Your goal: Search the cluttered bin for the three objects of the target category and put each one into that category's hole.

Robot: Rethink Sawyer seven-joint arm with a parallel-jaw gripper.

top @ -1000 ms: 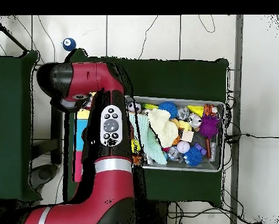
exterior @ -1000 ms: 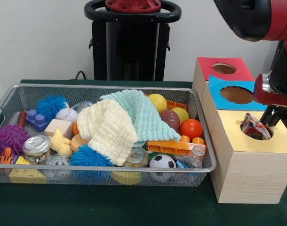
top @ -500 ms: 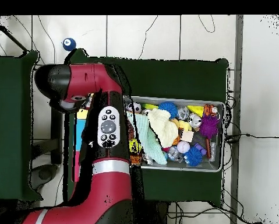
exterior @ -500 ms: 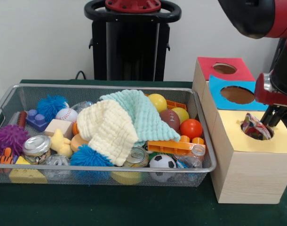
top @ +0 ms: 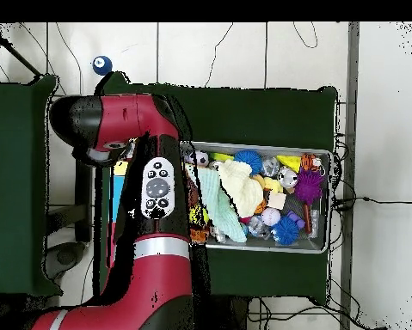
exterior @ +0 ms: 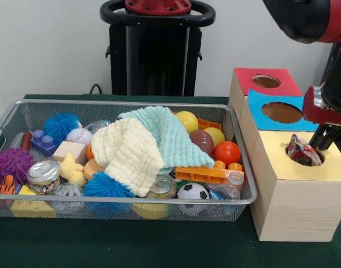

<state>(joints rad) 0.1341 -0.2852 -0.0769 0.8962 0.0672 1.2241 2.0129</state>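
Gripper sits right over the yellow hole, fingers apart w/ a patterned cloth half in. Looks like the drop step; next it should lift clear & go back to the bin.

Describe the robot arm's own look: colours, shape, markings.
The arm is glossy red with black joints and a silver band. A white oval panel of dark round buttons sits on its upper side. In the front view the end effector shows thin black fingers under a red and silver wrist.

Patterned cloth plugging yellow hole.
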